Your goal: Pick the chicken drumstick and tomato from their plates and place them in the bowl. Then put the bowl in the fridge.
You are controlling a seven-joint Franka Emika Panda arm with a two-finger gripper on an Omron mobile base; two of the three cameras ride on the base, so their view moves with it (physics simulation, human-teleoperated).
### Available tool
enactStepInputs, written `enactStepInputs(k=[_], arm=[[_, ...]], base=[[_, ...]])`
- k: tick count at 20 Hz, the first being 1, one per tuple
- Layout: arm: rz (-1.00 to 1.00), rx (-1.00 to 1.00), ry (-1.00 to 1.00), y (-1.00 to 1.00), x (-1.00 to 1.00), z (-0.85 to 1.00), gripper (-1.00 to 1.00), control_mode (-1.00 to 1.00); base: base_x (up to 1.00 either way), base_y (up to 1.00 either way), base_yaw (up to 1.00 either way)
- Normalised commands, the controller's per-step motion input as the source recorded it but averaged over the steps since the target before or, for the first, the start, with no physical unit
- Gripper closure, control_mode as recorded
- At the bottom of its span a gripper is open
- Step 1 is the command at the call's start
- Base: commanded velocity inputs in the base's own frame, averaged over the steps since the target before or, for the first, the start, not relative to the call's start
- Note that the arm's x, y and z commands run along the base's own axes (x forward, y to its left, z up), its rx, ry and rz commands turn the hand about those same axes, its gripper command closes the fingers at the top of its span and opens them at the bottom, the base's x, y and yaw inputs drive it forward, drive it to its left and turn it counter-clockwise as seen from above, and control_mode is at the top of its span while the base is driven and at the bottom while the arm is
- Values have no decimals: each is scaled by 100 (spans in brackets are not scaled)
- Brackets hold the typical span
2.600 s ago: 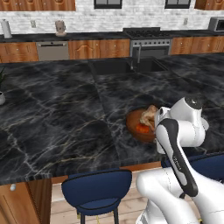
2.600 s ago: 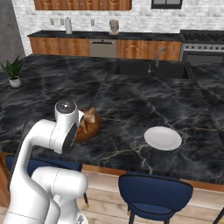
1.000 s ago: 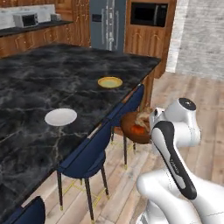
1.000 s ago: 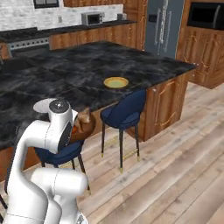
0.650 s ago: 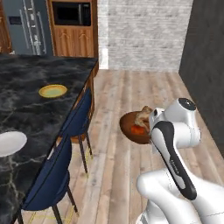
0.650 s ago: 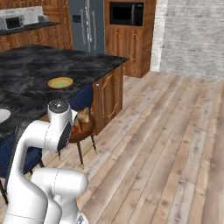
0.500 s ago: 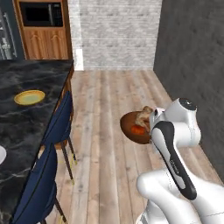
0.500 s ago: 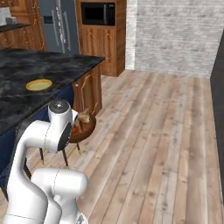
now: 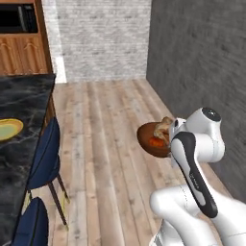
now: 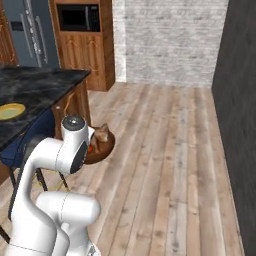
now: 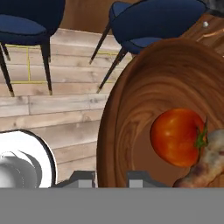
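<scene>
Both foods already sit in the bowl (image 9: 153, 140): the tomato (image 11: 178, 136) lies against the inner wall, and the drumstick (image 11: 204, 166) touches it at about 4 o'clock in the hand view. From the left base view the drumstick (image 9: 163, 128) pokes above the rim. The fingers (image 11: 106, 178) are clamped on the bowl's rim, with the bowl carried in the air over the wooden floor (image 10: 165, 165), clear of any surface.

So the loading step looks done, and the step in hand is the carry to the fridge (image 10: 25, 32). In the right base view the fridge stands at about 11 o'clock of the bowl, well apart, its door shut and its long handle facing the room.

My judgement: the next move calls for the base to drive toward that corner while the arm keeps the bowl level, since a tilt could roll the tomato out. A shut door would also need opening while the fingers are occupied.

Between robot and fridge stand the dark marble surface (image 10: 30, 92), carrying a yellow plate (image 10: 11, 110), and the blue chairs (image 9: 45, 156) tucked along its edge. The grey wall (image 9: 202, 62) closes in on the other side, at about 3 o'clock.
</scene>
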Motion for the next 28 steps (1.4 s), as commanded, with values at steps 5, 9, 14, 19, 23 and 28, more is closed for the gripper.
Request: enactStepInputs(k=[5,9,14,19,23,28], arm=[[0,0,0,0,0,0,100,100],[0,0,0,0,0,0,100,100],[0,0,0,0,0,0,100,100],[0,0,0,0,0,0,100,100],[0,0,0,0,0,0,100,100],[0,0,0,0,0,0,100,100]], base=[[83,27,-20],[83,27,-19],[86,27,-18],[89,25,-21],[87,25,-22],[89,31,-5]])
